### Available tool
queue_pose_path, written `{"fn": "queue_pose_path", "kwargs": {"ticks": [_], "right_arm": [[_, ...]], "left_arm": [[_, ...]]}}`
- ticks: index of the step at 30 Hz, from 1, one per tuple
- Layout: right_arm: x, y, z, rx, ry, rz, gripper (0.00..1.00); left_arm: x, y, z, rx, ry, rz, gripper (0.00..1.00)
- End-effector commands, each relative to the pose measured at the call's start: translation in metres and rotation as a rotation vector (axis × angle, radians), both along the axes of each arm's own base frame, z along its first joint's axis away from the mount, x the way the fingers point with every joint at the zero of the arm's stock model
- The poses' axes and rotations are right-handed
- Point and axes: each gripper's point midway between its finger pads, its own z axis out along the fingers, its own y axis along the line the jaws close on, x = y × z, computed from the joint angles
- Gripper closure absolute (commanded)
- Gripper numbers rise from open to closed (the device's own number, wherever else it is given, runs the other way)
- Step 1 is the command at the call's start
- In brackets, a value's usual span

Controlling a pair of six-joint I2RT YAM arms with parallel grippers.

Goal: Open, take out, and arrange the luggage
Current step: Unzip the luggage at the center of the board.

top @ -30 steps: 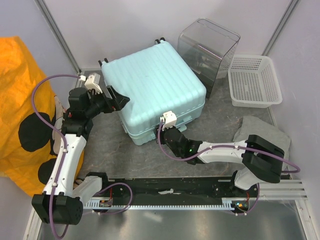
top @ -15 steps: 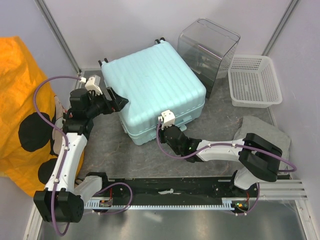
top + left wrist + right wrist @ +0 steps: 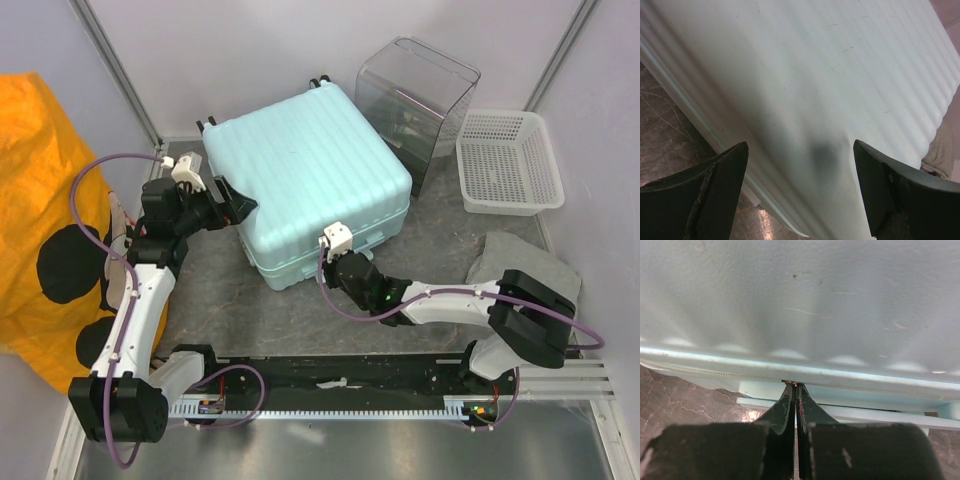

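The luggage point(image 3: 310, 170) is a mint ribbed hard-shell suitcase lying flat and closed in the middle of the table. My left gripper point(image 3: 240, 200) is open at its left side; in the left wrist view the fingers point(image 3: 715, 185) straddle the ribbed shell point(image 3: 815, 75) without touching it. My right gripper point(image 3: 331, 258) is at the near edge. In the right wrist view it point(image 3: 795, 385) is shut, its tips pressed to the zipper seam point(image 3: 715, 371) with a small metal zipper pull point(image 3: 790, 383) pinched at the tips.
A clear plastic box point(image 3: 415, 95) stands behind the suitcase at the right, touching its corner. A white mesh basket point(image 3: 508, 160) sits further right. A grey cloth point(image 3: 525, 262) lies by the right arm. Orange fabric point(image 3: 40, 220) hangs at the left. Metal rail point(image 3: 400, 390) runs along the front.
The right gripper has closed at the suitcase's near seam and its arm shifted slightly. The left arm and the suitcase stay where they were.
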Motion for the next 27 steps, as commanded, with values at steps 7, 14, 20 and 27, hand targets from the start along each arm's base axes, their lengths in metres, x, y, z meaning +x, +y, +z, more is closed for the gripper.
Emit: {"fn": "queue_pose_path", "kwargs": {"ticks": [7,14,20,27], "right_arm": [[0.016,-0.016,0.057,0.046,-0.136,-0.003,1.0],[0.006,0.005,0.053,0.08,-0.064,0.078,1.0],[-0.015,0.035,0.069,0.137,-0.006,0.209,1.0],[-0.03,0.055,0.067,0.116,0.066,0.285,1.0]], "left_arm": [[-0.001,-0.016,-0.004,-0.067,0.002,-0.09,0.08],[-0.006,-0.023,-0.012,-0.106,0.029,-0.125,0.08],[-0.009,-0.028,-0.018,-0.136,0.049,-0.154,0.09],[-0.011,-0.032,-0.021,-0.154,0.056,-0.171,0.1]]}}
